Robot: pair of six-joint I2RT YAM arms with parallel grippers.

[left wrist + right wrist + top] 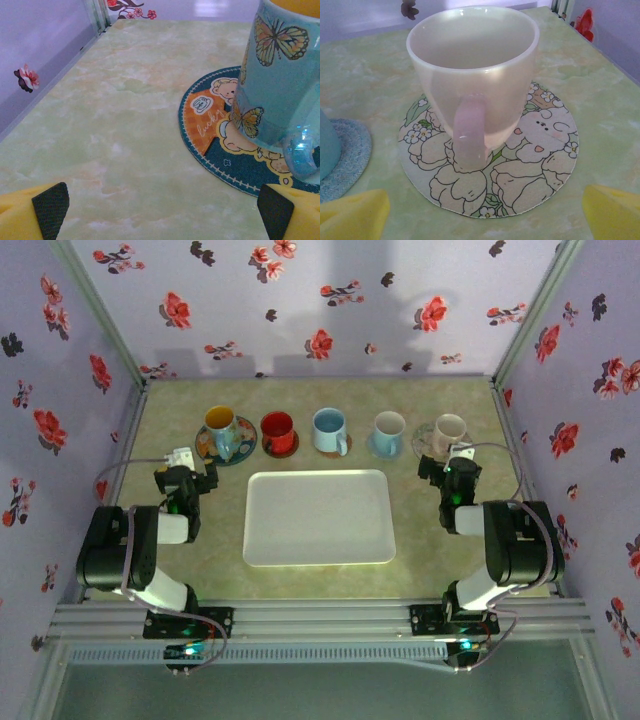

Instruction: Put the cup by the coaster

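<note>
- The cream cup (pixel 475 65) stands upright on the rabbit coaster (pixel 540 165), at the right end of the back row, its handle turned toward the right tool (pixel 485 215).
- The right tool is spread wide, just short of the handle, holding nothing.
- The butterfly cup (pixel 277 90) sits on the cartoon coaster (pixel 205 130) at the row's left end.
- The left tool (pixel 165 215) is near it, also spread wide.
- Between them stand a red cup (pixel 277 428), a blue cup (pixel 329 427) and a pale cup (pixel 388 428).
- A white tray (pixel 318 517) lies on the surface (pixel 415 535) in front of the row.
</note>
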